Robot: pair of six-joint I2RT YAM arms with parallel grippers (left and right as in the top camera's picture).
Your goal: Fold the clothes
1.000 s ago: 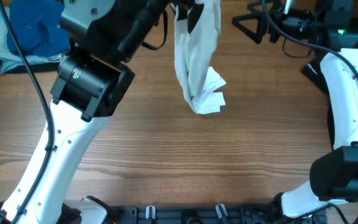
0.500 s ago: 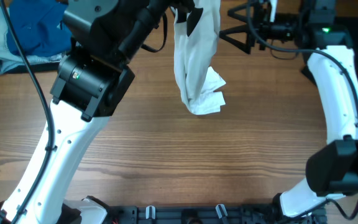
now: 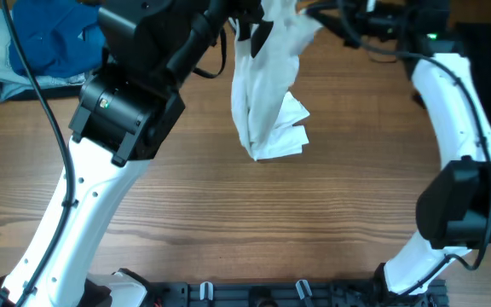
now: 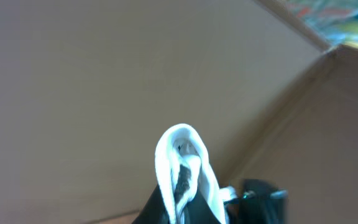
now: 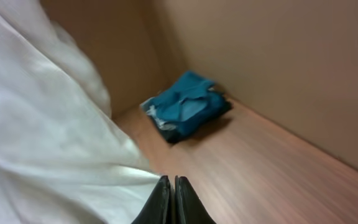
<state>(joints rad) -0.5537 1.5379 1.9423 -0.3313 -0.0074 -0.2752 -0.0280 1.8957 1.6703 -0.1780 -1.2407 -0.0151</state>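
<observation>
Pinched in the left gripper (image 4: 184, 204) and hanging limp below it: a white shirt (image 3: 267, 94) with black print, lower end crumpled in a heap, upper corner reaching the closed right gripper (image 5: 171, 199). Well apart from both: a folded blue pile (image 3: 41, 43).

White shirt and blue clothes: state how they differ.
The white shirt hangs bunched from the left gripper, its lower end on the table. The blue clothes lie stacked flat, untouched. One is white, the other blue. Both are soft garments.
</observation>
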